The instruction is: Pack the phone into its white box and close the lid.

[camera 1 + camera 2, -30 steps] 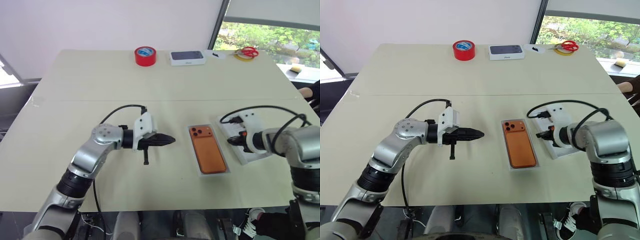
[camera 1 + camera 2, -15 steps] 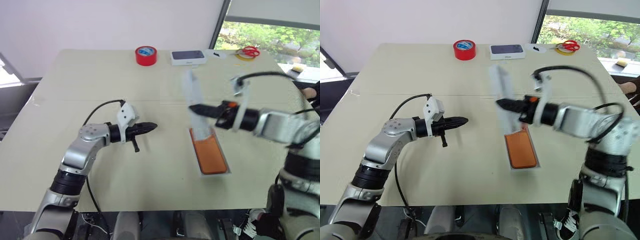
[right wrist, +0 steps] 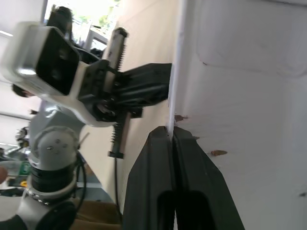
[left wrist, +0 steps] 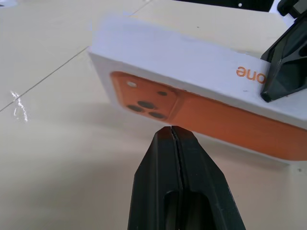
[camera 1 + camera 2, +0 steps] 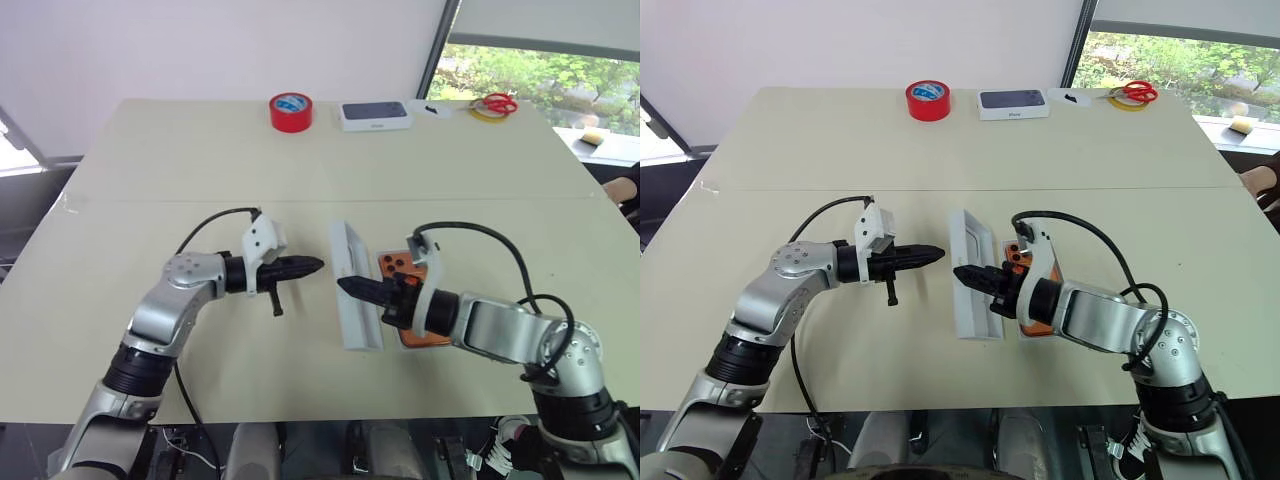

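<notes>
Beside phone (image 5: 400, 268): right gripper (image 5: 345, 286) pinching lid (image 5: 352, 295) wall; left gripper (image 5: 316, 265) fingers together, empty.

— Any room between the arms?
— Hardly: the lid (image 5: 352, 287) stands on edge there, pinched by the right gripper (image 5: 346, 286), with the left gripper (image 5: 316, 265) (fingers together) just beside its printed face.
— And farther out?
— Bare table (image 5: 180, 160) up to the red tape roll (image 5: 291, 111) and blue-topped box (image 5: 375, 115).
</notes>
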You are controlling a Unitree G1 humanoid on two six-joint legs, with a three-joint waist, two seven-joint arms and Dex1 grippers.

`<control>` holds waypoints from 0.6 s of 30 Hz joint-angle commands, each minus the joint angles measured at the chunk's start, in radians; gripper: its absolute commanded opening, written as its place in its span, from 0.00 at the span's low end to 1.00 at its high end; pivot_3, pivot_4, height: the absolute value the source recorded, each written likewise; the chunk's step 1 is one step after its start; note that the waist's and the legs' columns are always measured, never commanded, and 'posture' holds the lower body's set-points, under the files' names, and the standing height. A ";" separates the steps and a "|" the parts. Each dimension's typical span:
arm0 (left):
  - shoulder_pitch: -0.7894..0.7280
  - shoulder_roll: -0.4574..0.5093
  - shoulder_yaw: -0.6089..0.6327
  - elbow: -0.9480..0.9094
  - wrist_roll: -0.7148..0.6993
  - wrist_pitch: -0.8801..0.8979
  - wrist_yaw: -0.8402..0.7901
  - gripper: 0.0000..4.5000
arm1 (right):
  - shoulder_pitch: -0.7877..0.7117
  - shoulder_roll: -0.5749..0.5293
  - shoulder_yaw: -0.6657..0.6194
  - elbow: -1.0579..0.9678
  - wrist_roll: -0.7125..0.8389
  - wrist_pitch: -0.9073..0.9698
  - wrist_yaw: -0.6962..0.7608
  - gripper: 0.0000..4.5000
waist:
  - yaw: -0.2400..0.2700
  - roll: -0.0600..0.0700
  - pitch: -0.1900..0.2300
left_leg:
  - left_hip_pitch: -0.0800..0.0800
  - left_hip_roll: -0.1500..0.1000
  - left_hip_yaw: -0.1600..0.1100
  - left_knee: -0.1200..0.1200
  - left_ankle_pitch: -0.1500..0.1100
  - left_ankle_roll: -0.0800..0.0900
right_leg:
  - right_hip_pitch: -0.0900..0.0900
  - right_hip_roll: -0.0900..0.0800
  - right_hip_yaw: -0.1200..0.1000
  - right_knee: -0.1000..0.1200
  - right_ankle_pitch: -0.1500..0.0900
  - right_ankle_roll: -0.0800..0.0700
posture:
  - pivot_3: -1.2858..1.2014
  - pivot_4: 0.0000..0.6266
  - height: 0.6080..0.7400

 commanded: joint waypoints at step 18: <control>-0.134 -0.250 -0.235 0.088 0.109 0.012 0.086 0.00 | -0.050 -0.644 -0.226 0.037 -0.532 0.093 0.483 0.60 | 0.000 0.002 0.000 | 0.000 -0.001 0.000 0.000 0.000 0.001 | -0.001 0.000 0.000 -0.001 0.000 0.000 | 0.52 0.24 0.93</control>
